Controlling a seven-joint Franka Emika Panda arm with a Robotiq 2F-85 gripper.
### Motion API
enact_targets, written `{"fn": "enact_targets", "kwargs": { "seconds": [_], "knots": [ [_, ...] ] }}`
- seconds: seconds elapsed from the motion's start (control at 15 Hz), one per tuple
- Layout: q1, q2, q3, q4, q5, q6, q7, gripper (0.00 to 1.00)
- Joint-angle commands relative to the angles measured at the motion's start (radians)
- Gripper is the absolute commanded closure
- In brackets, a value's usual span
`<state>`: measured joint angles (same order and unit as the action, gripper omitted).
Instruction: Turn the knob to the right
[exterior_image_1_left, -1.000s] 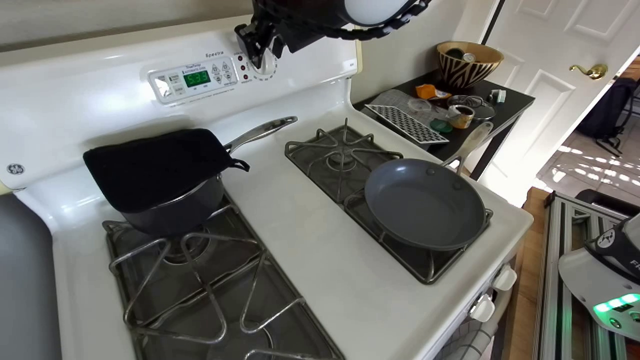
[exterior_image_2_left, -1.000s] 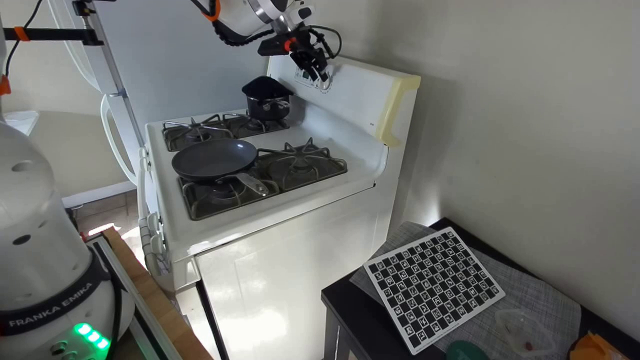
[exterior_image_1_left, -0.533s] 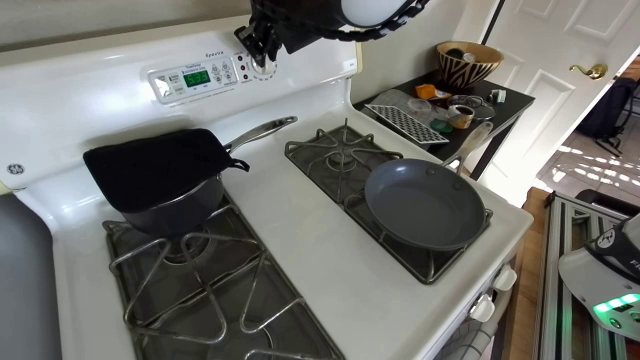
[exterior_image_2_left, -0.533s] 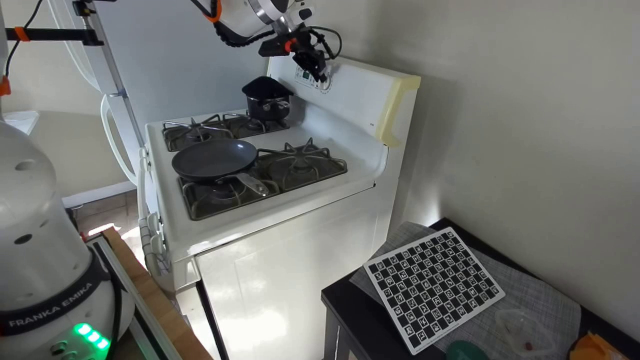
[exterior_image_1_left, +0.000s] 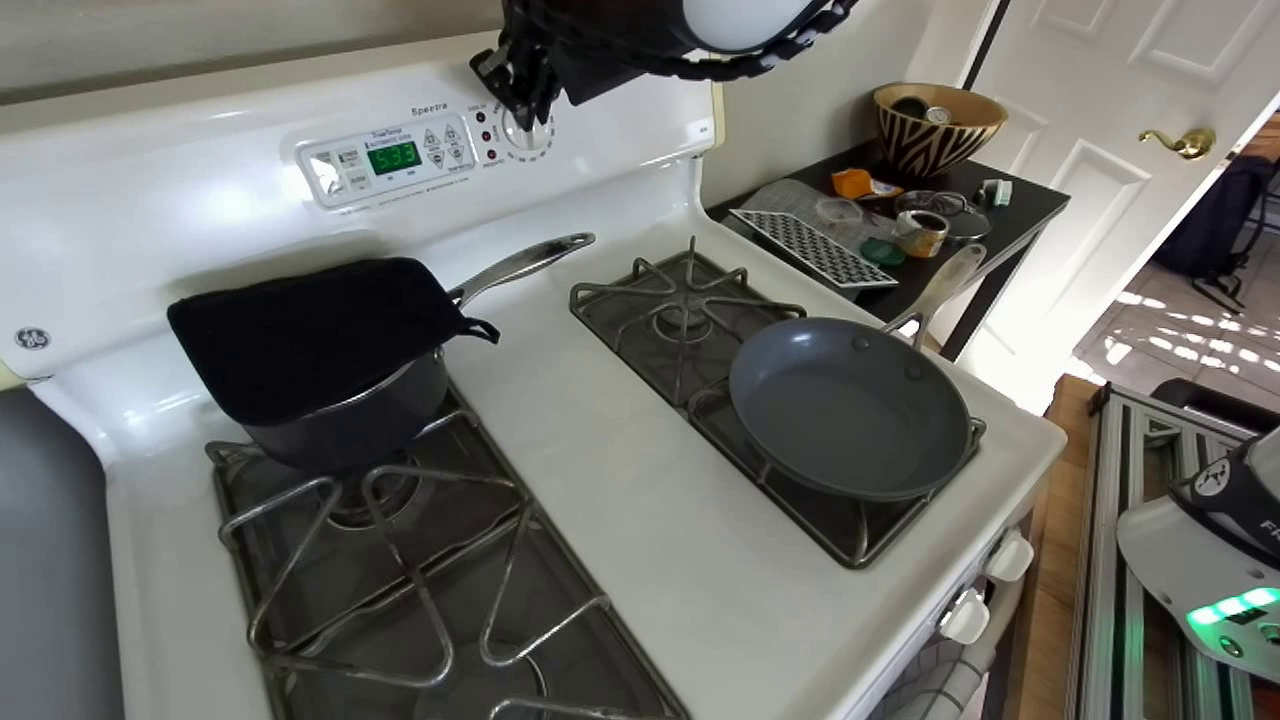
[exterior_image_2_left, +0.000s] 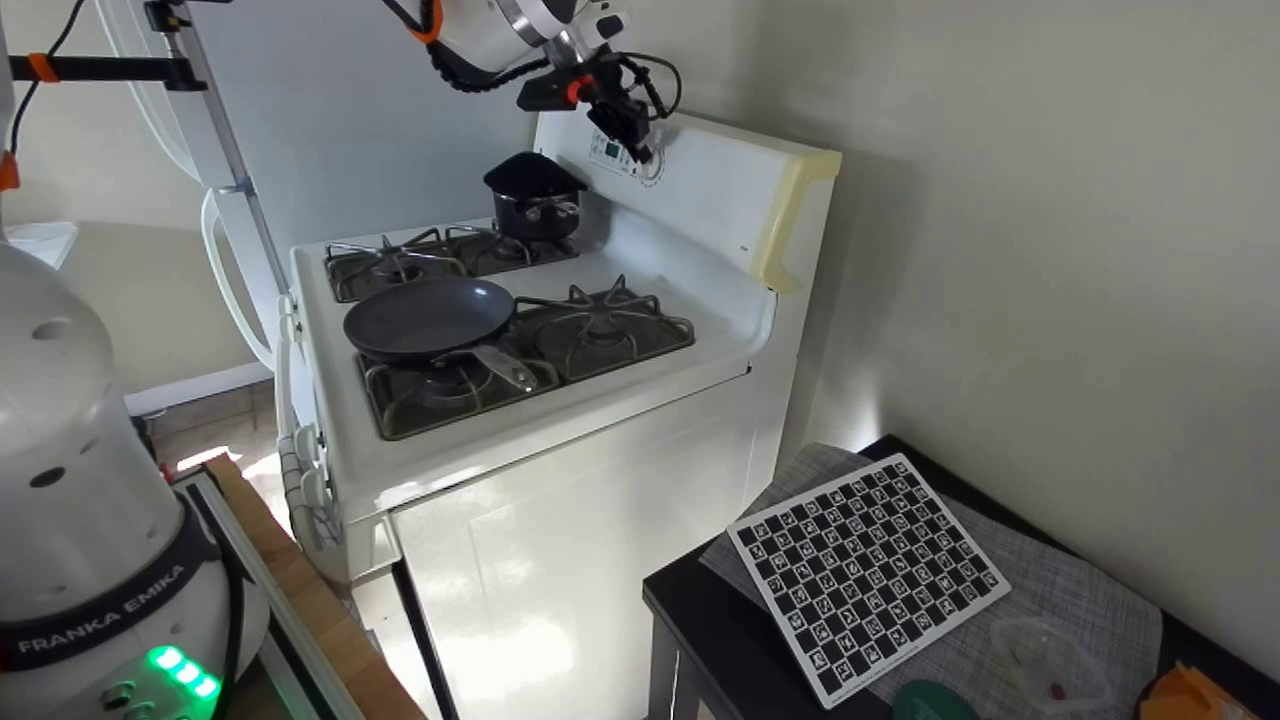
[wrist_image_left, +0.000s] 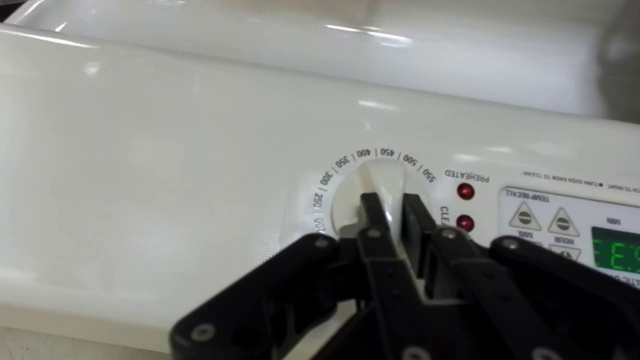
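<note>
The white oven knob sits on the stove's back panel and is ringed by temperature numbers. In the wrist view its raised ridge ends near the 400 to 500 marks. My gripper has its two black fingers close together, one on each side of the ridge, so it is shut on the knob. In both exterior views the gripper reaches down to the panel from above. The knob is partly hidden behind the fingers there. The knob's lower part is hidden by the fingers in the wrist view.
A control panel with a green display and red lights are beside the knob. A pot with a black cloth cover stands below the panel. A grey frying pan sits on a front burner. A side table adjoins the stove.
The gripper's fingers were spread apart around the knob a second ago and have come together on its ridge. The gripper has shifted only slightly; the stove items have not moved.
</note>
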<state>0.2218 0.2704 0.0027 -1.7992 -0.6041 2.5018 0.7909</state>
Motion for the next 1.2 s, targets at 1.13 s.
{"fn": "enact_targets", "kwargs": {
  "seconds": [1.13],
  "knots": [
    [-0.062, -0.015, 0.014, -0.112, 0.475, 0.263, 0.037, 0.99]
  ]
}}
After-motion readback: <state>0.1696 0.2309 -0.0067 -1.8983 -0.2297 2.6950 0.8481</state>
